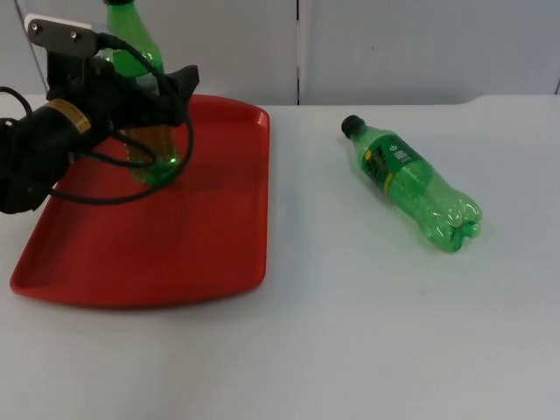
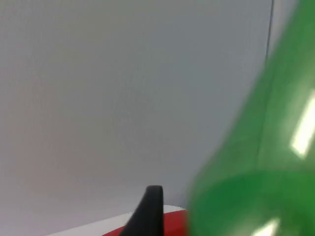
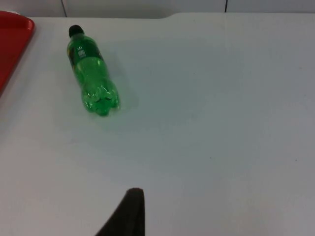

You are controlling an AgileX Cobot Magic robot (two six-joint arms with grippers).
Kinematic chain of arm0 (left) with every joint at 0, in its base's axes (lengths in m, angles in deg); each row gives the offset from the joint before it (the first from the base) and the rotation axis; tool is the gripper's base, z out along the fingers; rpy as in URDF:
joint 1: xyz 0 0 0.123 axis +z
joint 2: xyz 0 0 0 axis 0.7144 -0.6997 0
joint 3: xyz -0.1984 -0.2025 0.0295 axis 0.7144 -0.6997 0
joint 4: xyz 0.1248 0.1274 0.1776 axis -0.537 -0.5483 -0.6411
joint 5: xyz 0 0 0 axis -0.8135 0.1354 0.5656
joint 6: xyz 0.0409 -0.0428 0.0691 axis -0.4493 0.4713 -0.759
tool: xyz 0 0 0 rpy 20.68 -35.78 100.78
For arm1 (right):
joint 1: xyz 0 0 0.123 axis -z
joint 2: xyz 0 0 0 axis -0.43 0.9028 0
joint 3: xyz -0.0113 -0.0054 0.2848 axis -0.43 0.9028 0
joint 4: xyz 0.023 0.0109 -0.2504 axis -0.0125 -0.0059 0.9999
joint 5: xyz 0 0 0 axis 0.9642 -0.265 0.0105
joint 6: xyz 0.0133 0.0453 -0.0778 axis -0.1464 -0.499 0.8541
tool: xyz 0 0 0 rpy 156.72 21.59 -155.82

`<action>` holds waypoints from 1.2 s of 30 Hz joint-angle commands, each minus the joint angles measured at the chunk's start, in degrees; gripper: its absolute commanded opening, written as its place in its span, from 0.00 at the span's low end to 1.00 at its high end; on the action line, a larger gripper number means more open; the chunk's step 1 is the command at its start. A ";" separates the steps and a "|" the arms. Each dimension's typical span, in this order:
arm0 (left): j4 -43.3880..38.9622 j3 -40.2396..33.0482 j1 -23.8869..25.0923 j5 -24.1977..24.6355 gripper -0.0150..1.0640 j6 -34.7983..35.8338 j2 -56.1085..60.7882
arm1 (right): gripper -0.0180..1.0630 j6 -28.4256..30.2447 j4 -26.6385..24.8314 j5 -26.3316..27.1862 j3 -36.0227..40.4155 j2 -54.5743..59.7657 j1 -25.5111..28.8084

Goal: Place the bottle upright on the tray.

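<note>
You're looking at a lab-style test bench here, not anyone's home: plain white table (image 1: 367, 332), bare grey partition wall (image 1: 420, 48) right behind it, and a black robot arm (image 1: 52, 149) working over it.

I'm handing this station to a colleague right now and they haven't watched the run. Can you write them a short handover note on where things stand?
Left gripper: over the far left part of the red tray, around an upright green bottle whose base looks to be at or just above the tray floor; contact with the floor cannot be confirmed.
Right gripper: waiting above bare table, off to the right.
Second green bottle: lying on its side on the table right of the tray, black cap toward the wall, untouched.
Done: first bottle brought upright onto the tray.
Left: release it and back away; the lying bottle probably follows.
</note>
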 commanded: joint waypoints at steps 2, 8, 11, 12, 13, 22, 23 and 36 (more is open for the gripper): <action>-0.88 0.06 0.13 -0.18 0.85 0.46 0.01 | 0.99 -0.01 -0.02 0.30 0.10 -0.26 0.35; -1.71 -0.07 0.13 -0.04 0.85 1.43 0.58 | 0.99 -0.01 -0.02 0.30 0.10 -0.26 0.35; -4.29 -0.07 0.25 -0.04 0.85 1.98 0.58 | 0.99 -0.01 -0.02 0.30 0.10 -0.26 0.35; -4.29 -0.07 0.25 -0.04 0.85 1.98 0.58 | 0.99 -0.01 -0.02 0.30 0.10 -0.26 0.35; -5.48 -0.07 0.25 -0.04 0.85 1.98 0.58 | 0.99 -0.01 -0.02 0.30 0.10 -0.26 0.35; -5.08 -0.07 0.25 2.45 0.96 1.98 0.58 | 0.99 -0.01 -0.02 0.30 0.10 -0.26 0.35; -4.28 -0.07 0.25 2.57 0.99 1.98 0.58 | 0.99 -0.01 -0.02 0.30 0.10 -0.26 0.35; -1.58 -1.28 0.25 5.85 0.99 1.81 0.95 | 0.99 -0.01 -0.02 0.30 0.10 -0.26 0.35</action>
